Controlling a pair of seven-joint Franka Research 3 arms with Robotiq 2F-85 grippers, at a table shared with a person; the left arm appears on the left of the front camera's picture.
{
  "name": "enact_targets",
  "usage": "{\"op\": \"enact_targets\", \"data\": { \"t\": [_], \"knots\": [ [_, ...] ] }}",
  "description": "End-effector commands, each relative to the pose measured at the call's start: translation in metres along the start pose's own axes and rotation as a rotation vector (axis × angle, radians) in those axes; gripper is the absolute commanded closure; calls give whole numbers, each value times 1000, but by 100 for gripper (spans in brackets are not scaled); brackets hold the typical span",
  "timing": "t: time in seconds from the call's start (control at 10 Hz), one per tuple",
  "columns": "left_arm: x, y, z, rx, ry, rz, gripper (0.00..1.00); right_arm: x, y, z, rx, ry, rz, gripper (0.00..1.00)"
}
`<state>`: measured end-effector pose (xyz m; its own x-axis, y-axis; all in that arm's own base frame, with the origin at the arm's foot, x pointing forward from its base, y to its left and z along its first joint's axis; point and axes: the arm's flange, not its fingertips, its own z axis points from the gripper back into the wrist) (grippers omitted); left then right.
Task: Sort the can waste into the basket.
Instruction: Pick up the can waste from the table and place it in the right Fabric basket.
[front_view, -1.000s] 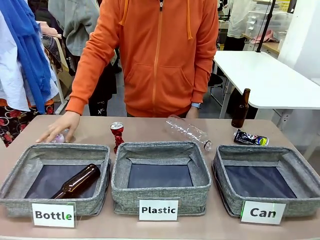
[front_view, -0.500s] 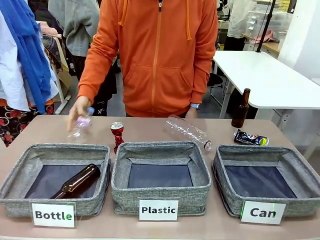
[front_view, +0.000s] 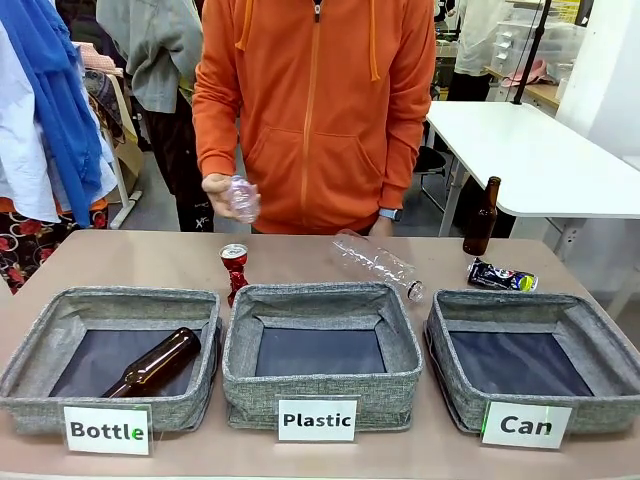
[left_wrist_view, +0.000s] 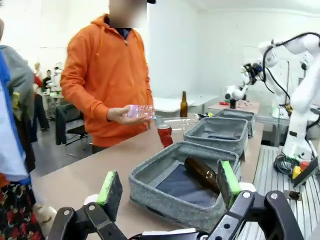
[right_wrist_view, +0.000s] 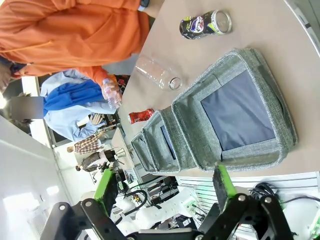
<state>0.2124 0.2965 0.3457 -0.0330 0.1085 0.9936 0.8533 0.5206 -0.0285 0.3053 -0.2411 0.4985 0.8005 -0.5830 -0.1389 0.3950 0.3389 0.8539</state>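
A crushed red can stands upright on the table behind the gap between the left and middle baskets. A crushed dark can with green-white print lies on its side just behind the grey basket labelled "Can" at the right, whose inside holds nothing. In the left wrist view my left gripper is open, well above table height, with the red can well beyond it. My right gripper is open too, off to the side of the "Can" basket, and the dark can lies past the basket.
The person in orange holds a small clear bottle at waist height. A larger clear bottle lies behind the "Plastic" basket. A brown bottle lies in the "Bottle" basket; another stands at the far right.
The person picked the small clear bottle up off the table's left side and raised it to waist height. Cans and baskets have not moved.
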Motion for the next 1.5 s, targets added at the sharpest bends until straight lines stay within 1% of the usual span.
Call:
{"op": "enact_targets", "data": {
  "t": [0.0, 0.1, 0.2, 0.3, 0.4, 0.6, 0.8, 0.9, 1.0, 1.2, 1.3, 1.4],
  "knots": [
    [16, 22, -59, -126, 94, -20, 0, -1, -1, 2, 2, 6, 20, 0],
    [21, 39, -100, -193, 181, -26, 0, -1, -1, 2, 2, 6, 20, 0],
    [23, 56, -137, -277, 245, -27, 0, -1, -1, 2, 2, 6, 20, 0],
    [22, 69, -170, -325, 302, -15, 0, -1, -1, 2, 2, 6, 20, 0],
    [20, 79, -202, -390, 326, -11, 0, -1, -1, 2, 2, 6, 20, 0],
    [11, 89, -277, -443, 381, -27, 0, -1, -1, 2, 2, 6, 20, 0],
    [-3, 89, -354, -516, 424, -66, 0, -1, -1, 2, 2, 6, 20, 0],
    [-10, 85, -391, -505, 460, -122, 0, -1, -1, 2, 2, 6, 20, 0],
    [-16, 86, -424, -450, 495, -216, 0, -1, -1, 2, 2, 6, 20, 0],
    [-25, 88, -467, -516, 486, -256, 0, -1, -1, 2, 2, 6, 20, 0],
    [-29, 89, -475, -533, 475, -211, 0, -1, -1, 2, 2, 6, 20, 0],
    [-19, 77, -464, -507, 503, -223, 0, -1, -1, 2, 2, 6, 20, 0]
  ]
}}
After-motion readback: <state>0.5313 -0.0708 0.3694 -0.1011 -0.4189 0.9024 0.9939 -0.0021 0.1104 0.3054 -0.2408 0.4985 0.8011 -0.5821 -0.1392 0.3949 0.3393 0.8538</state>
